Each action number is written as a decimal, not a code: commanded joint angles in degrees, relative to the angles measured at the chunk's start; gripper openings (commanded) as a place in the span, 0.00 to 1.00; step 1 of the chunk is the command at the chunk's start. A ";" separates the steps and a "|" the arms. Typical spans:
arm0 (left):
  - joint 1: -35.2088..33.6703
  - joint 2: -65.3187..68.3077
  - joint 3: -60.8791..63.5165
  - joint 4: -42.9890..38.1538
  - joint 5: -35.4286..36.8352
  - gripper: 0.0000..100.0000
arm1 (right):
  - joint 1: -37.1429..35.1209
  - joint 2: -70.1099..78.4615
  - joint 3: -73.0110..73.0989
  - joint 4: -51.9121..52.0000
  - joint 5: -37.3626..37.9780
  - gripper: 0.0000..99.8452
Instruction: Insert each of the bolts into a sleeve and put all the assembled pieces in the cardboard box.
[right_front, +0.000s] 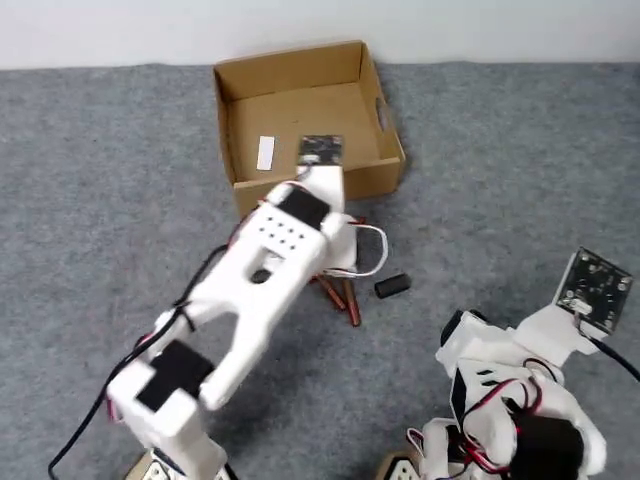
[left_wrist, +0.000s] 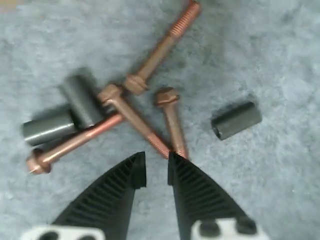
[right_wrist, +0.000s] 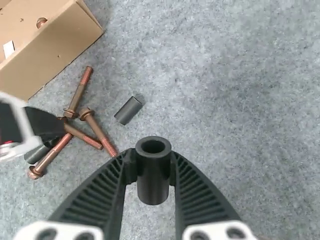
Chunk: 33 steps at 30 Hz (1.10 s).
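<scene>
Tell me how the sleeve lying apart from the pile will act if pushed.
The sleeve lies on its side, a smooth cylinder, so a sideways nudge would likely roll it. The grey mat looks fuzzy and may stop it soon. It looks like rigid metal, probably heavy for its size.

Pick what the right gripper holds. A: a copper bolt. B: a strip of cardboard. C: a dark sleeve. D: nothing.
C: in the right wrist view, the dark sleeve sits upright, open end up, pinched between the fingers of the right gripper.
</scene>
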 joint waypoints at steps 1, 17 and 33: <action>1.49 3.78 -6.29 1.05 0.53 0.09 | 0.48 -0.04 -0.26 -1.10 0.26 0.01; 1.23 13.45 -8.84 -3.87 0.53 0.09 | 0.48 0.04 -0.26 -1.10 0.26 0.01; 1.14 14.15 -8.66 -8.70 1.93 0.09 | 0.13 0.13 0.97 -2.24 0.44 0.01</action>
